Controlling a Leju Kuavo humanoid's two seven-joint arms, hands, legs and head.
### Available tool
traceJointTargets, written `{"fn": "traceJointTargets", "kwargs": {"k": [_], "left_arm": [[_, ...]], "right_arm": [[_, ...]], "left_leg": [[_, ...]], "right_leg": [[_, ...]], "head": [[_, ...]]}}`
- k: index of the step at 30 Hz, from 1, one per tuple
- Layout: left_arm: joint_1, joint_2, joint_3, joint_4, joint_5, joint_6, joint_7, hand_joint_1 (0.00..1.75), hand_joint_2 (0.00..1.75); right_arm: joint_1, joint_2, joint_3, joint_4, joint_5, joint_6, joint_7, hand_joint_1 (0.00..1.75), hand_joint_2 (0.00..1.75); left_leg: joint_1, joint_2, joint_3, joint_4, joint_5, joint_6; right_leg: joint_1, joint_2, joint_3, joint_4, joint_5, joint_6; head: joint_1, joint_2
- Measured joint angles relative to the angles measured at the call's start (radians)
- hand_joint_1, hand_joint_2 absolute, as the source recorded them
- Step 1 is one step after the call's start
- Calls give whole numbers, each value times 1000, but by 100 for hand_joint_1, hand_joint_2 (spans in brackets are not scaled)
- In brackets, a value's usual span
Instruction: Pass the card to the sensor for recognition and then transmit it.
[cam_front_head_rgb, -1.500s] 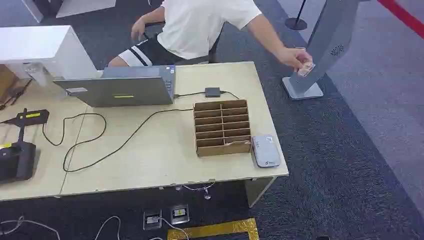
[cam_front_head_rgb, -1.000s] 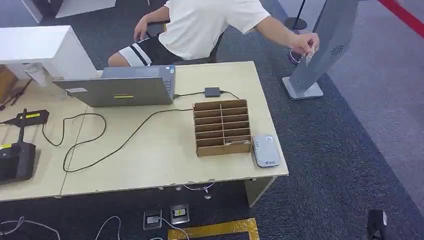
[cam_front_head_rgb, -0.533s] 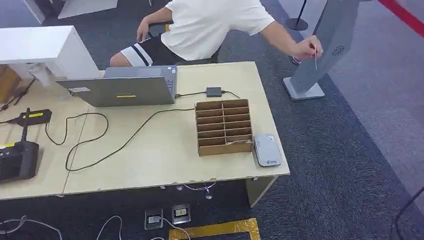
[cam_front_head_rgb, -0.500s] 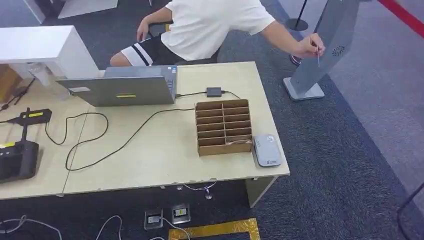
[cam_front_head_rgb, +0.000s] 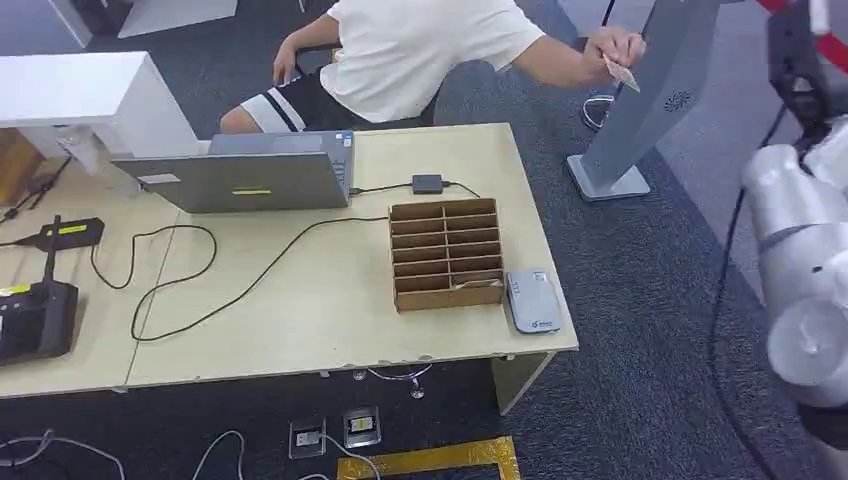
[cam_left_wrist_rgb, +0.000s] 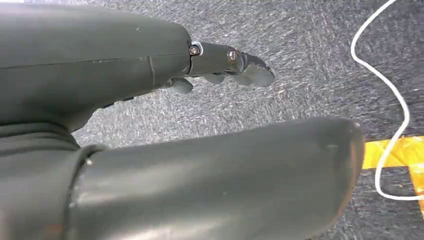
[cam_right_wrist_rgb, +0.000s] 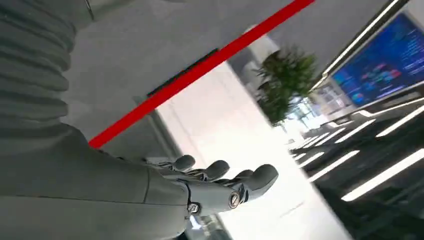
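We see the thin flat card (cam_front_head_rgb: 622, 75) pinched in a person's hand (cam_front_head_rgb: 610, 45), beside the grey slanted sensor stand (cam_front_head_rgb: 650, 90). Our right hand (cam_right_wrist_rgb: 220, 187) is raised, fingers spread and holding nothing. Our left hand (cam_left_wrist_rgb: 220, 65) hangs over rough grey carpet (cam_left_wrist_rgb: 310, 60), fingers apart, also holding nothing.

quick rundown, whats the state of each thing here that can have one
card: held up in a person's hand, off the table
laptop: lid open
cardboard organizer: slots look empty
sensor: flat on the table, nothing on it
left hand: open, empty
right hand: open, empty
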Motion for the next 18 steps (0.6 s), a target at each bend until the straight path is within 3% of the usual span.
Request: {"fn": "traceJointTargets", "kwargs": {"k": [4,10,15,17,18], "left_arm": [[7,0,0,0,0,0,-3,0,0],[7,0,0,0,0,0,-7,0,0],[6,-3,-2,0,0,0,-10,0,0],[6,-5,-2,0,0,0,-10,0,0],[6,-5,-2,0,0,0,-10,0,0]], "right_arm": [[-8,52,118,0,-3,0,-8,0,175],[-9,111,229,-1,-3,17,-32,0,175],[-9,211,375,-1,-4,62,1,0,175],[3,229,425,-13,-36,139,33,0,175],[26,228,460,-42,-111,246,98,0,175]], "left_leg": [[0,-6,-3,0,1,0],[0,-4,-4,0,1,0],[1,-2,-4,0,1,-1],[2,0,-2,0,1,-1],[3,0,-1,1,1,-1]], "right_leg": [[0,-5,-1,-1,0,0],[0,-3,0,-2,0,0],[1,-1,-3,-1,1,-1],[2,1,-5,-2,1,-2],[3,0,-4,-3,1,-2]], "head": [[0,0],[0,0],[0,0],[-1,0],[-1,0]]}}
